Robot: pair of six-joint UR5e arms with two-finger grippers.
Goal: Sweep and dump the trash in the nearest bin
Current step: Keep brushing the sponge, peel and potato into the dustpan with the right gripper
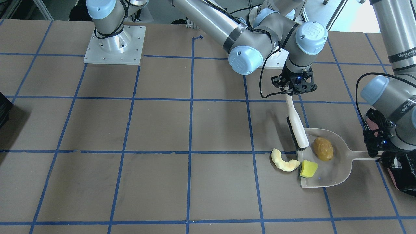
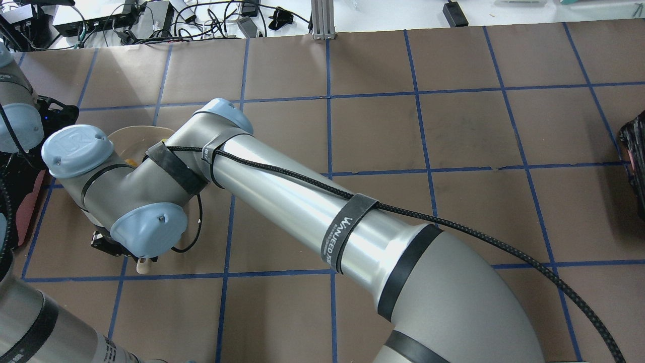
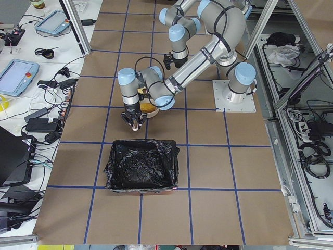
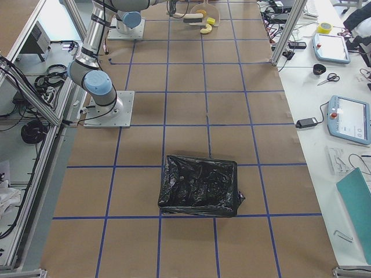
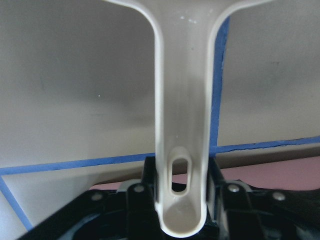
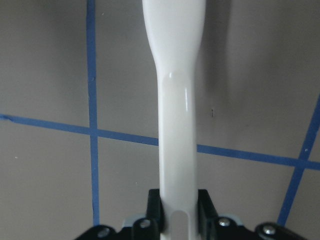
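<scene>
The white dustpan [image 1: 338,162] lies on the table. My left gripper [image 1: 377,152] is shut on its handle [image 5: 182,125]. The brown wrinkled lump [image 1: 323,149] lies inside the pan. The yellow wedge [image 1: 308,169] sits on the pan's open lip. The pale crescent peel [image 1: 284,161] lies on the table just outside the lip. My right gripper [image 1: 291,92] is shut on the white brush [image 1: 297,130] by its handle [image 6: 179,125]. The brush's black bristles stand at the lip near the peel. The black-lined bin [image 1: 401,175], pinkish on its side, stands right behind my left gripper.
The same bin [image 3: 140,166] shows in the exterior left view, open-topped. A second black-lined bin [image 4: 200,185] stands at the table's other end, its edge in the overhead view [image 2: 635,166]. My right arm [image 2: 302,206] reaches across the table to the pan.
</scene>
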